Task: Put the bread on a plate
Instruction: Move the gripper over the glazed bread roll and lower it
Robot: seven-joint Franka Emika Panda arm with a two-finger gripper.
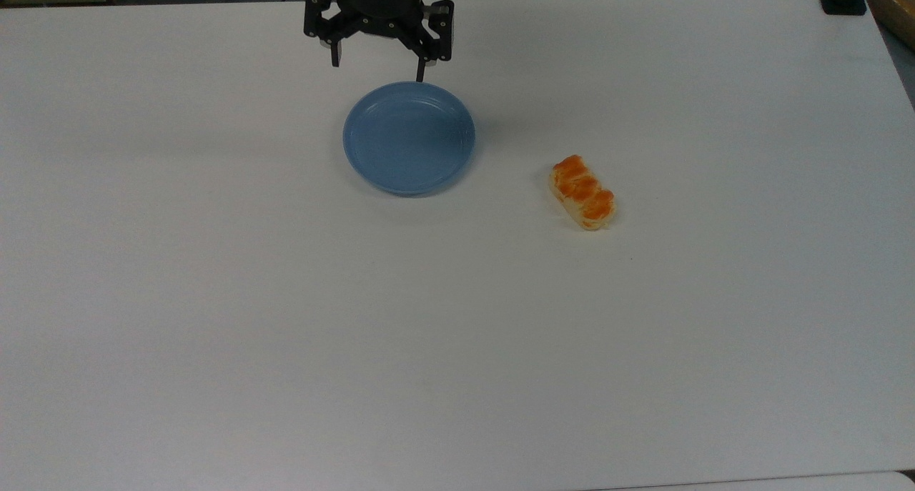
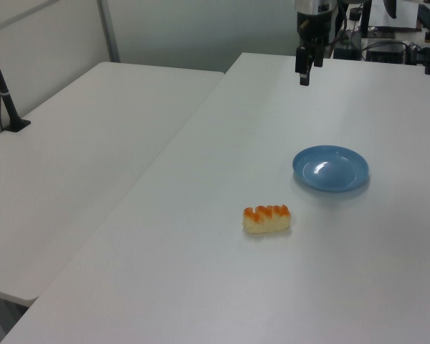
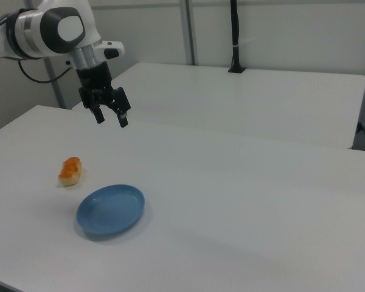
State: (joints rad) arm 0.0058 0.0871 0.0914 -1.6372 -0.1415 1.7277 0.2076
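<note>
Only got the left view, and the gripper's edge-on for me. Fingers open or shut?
Observer: Open. In the top view the black two-finger gripper has its fingertips spread wide, with nothing between them.
Operator: Which way does the bread's long axis run?
Observer: In the top view the small oblong loaf with orange-brown bumps lies diagonally, from upper left to lower right. It sits to the right of the round blue plate and does not touch it.
</note>
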